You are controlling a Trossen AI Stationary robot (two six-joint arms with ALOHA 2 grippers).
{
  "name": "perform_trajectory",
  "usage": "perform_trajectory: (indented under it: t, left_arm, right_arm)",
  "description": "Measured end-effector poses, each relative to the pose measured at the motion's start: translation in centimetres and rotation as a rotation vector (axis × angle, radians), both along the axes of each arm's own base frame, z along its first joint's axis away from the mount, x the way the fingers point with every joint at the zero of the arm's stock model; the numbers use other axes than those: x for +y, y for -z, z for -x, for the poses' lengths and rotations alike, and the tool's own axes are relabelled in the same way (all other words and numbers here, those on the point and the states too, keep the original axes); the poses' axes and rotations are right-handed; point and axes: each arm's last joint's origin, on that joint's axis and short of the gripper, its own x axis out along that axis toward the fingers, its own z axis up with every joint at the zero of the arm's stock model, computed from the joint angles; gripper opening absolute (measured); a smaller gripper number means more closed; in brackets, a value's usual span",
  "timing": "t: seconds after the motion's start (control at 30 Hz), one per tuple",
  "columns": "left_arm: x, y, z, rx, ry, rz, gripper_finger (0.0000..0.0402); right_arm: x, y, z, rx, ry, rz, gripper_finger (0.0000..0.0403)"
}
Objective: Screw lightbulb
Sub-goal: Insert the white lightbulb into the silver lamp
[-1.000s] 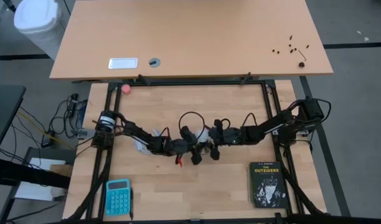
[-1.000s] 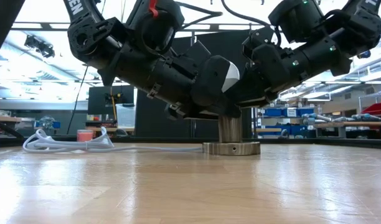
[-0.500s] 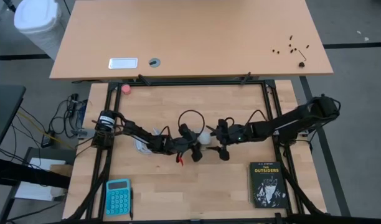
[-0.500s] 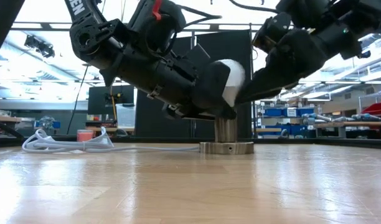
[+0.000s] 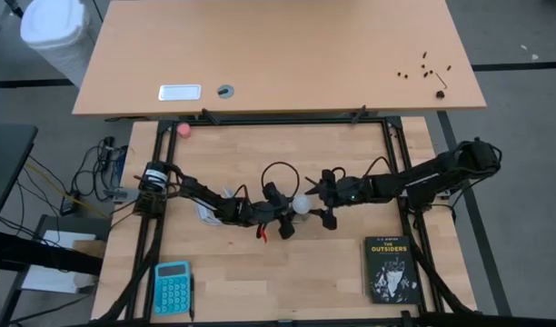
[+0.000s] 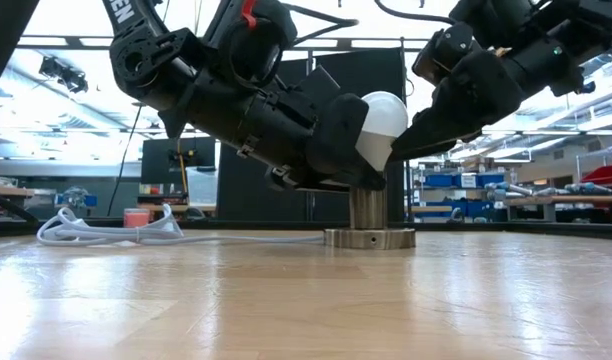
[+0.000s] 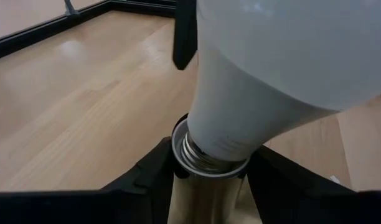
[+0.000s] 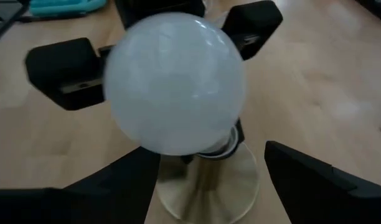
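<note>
The white lightbulb leans with its greyish screw base in the mouth of the metallic socket, threads still showing. The socket's disc base rests on the table. My left gripper reaches in from the left and is shut on the socket's upright tube. My right gripper stands open just to the right of the bulb, with a finger on either side of the globe and clear of it. My left gripper pinches the socket's upright tube just under its mouth, between its two fingers. The fingers come slanting down from the table's left. The socket stands upright with its disc base on the table.
A white cord lies coiled on the table to the left. A black book lies near the front right and a teal calculator at the front left. A pink cylinder sits at the far left edge.
My right gripper has opened and let go of the bulb, then drawn back toward the table's right edge and a little up. The bulb, earlier covered between the two grippers, now shows bare and stays leaning in the socket.
</note>
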Motion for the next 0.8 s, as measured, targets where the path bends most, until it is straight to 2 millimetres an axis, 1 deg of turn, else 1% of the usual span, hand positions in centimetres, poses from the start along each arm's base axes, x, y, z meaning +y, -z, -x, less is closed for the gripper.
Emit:
perform_trajectory:
  t: [0.1, 0.4, 0.67, 0.8]
  left_arm:
    - [0.0, 0.0, 0.0, 0.001, 0.001, 0.0, 0.0178]
    - [0.0, 0.0, 0.0, -0.006, -0.004, 0.014, 0.0178]
    - [0.0, 0.0, 0.0, -0.009, -0.008, 0.019, 0.0178]
    - [0.0, 0.0, 0.0, -0.009, -0.008, 0.02, 0.0178]
  right_arm:
    - [0.0, 0.0, 0.0, -0.002, 0.003, -0.005, 0.0295]
    - [1.7, 0.0, 0.1, -0.004, -0.024, -0.048, 0.0291]
    - [2.8, -0.4, 0.1, -0.049, -0.049, -0.072, 0.029]
    - [3.2, -0.3, 0.2, -0.039, -0.053, -0.086, 0.029]
